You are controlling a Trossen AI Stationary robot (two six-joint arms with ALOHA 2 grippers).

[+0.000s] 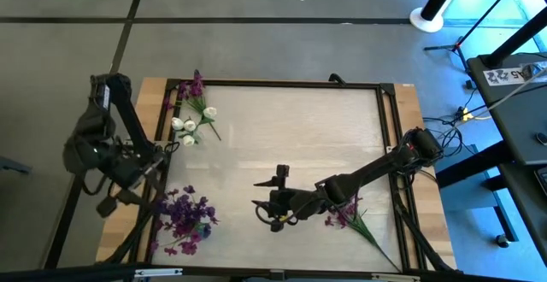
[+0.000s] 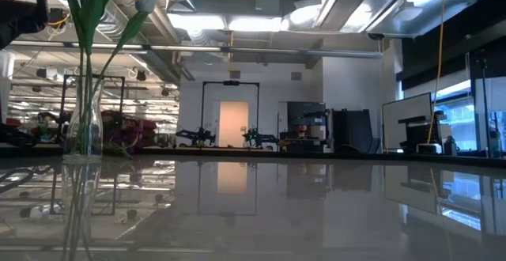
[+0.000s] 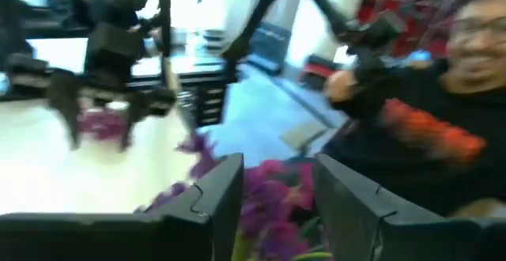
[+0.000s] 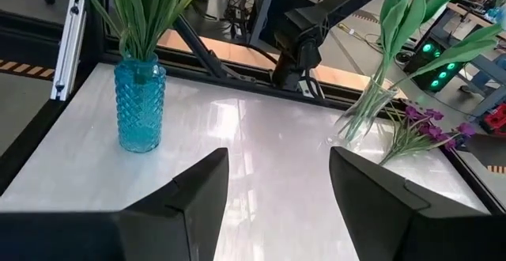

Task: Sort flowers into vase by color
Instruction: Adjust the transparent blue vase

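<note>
Right claw (image 1: 275, 212) is held well above the near-centre of the desk (image 1: 299, 128), fingers apart, nothing between them. Right wrist view confirms the gap is bare desk.

Loose purple sprig (image 1: 346, 216) lies just behind that claw, on the arm's own side, partly under the forearm, toward the desk's right near corner. Its blossoms point toward the claw, and its green stem runs diagonally away to the near-right edge. So you are facing away from the nearest flower: expect to pull back and turn before you can close across the stem.

Left claw (image 3: 273, 202) hangs off the desk's left edge, fingers apart, empty. Straight past its fingers in the left wrist view is the blue vase (image 4: 139, 105), holding the purple bunch (image 1: 184, 218) at the left near corner. A person shows beyond the desk in that view.

Clear vase (image 4: 365, 112) with white buds (image 1: 188, 126) stands at the left far corner; 1 purple sprig (image 1: 193, 88) lies beside it.

Judgement: the right arm is much nearer the loose near-right sprig, and the left arm is nearer both vases. Grip across the stem, not along it.
</note>
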